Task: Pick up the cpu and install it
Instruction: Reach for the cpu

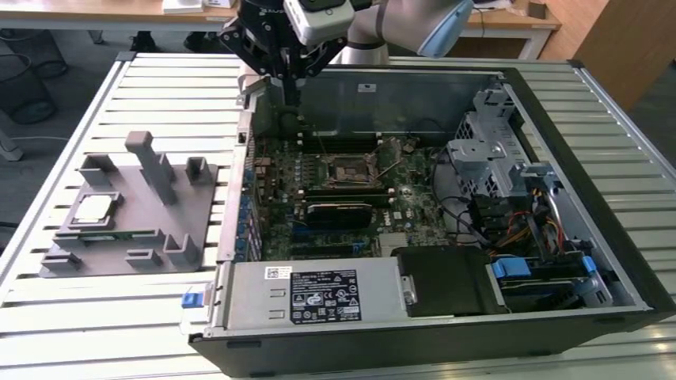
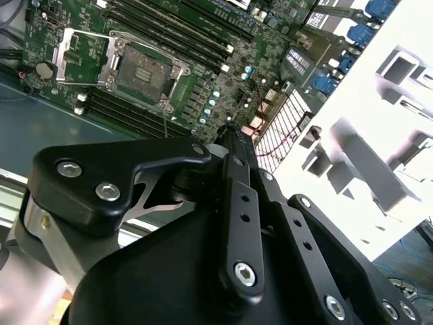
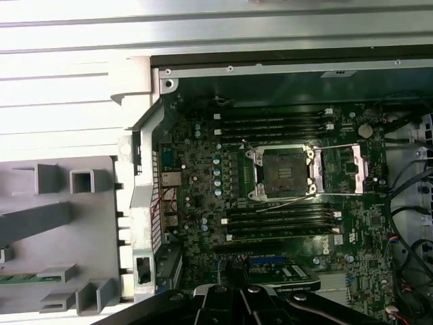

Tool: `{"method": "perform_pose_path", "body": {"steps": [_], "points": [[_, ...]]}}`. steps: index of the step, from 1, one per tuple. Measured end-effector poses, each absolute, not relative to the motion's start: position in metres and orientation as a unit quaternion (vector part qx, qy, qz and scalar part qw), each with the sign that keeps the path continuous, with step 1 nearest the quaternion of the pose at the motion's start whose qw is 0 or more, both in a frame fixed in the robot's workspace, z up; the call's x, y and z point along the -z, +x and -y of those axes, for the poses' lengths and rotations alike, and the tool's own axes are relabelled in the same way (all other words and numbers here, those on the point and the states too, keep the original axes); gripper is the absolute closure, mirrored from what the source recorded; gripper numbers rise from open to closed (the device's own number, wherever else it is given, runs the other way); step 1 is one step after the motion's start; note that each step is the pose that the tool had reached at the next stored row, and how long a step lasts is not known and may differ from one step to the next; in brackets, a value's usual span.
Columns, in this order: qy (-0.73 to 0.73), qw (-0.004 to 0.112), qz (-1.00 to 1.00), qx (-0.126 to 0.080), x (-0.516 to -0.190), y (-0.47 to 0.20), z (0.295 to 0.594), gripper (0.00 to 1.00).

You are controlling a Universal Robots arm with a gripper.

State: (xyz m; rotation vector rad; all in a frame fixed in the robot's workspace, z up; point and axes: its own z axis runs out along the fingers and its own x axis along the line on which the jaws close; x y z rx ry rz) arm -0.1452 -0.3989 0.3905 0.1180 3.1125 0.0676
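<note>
In the exterior view the cpu point(image 1: 93, 209) lies flat in the grey plastic tray point(image 1: 106, 261) on the slatted bench point(image 1: 158, 87), at the exterior view's left of the open computer case point(image 1: 591, 127). The end effector point(image 1: 287, 91) hangs above the case wall that faces the tray, well apart from the cpu. Its jaws are clenched together on nothing.

In the second wrist view the end effector point(image 2: 233, 135) narrows to a closed tip over the motherboard point(image 2: 223, 81). The cpu socket point(image 2: 142, 71) lies beyond it and the tray point(image 2: 365, 156) is to one side.

In the first wrist view the cpu socket point(image 3: 283, 172) is empty and its load plate point(image 3: 345, 166) is folded open, so it seems ready to receive the chip.

By my judgement the picking step is not yet begun. It calls for travel across to the tray, released jaws, and a level grip on the chip's thin edges – the socket contacts would forgive no tilt.
</note>
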Motion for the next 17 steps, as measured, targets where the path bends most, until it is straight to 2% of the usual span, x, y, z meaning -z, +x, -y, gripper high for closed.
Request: {"method": "perform_pose_path", "body": {"steps": [17], "points": [[0.038, 0.013, -0.999, -0.022, -0.3896, -0.1529, 0.3989, 0.89]]}}
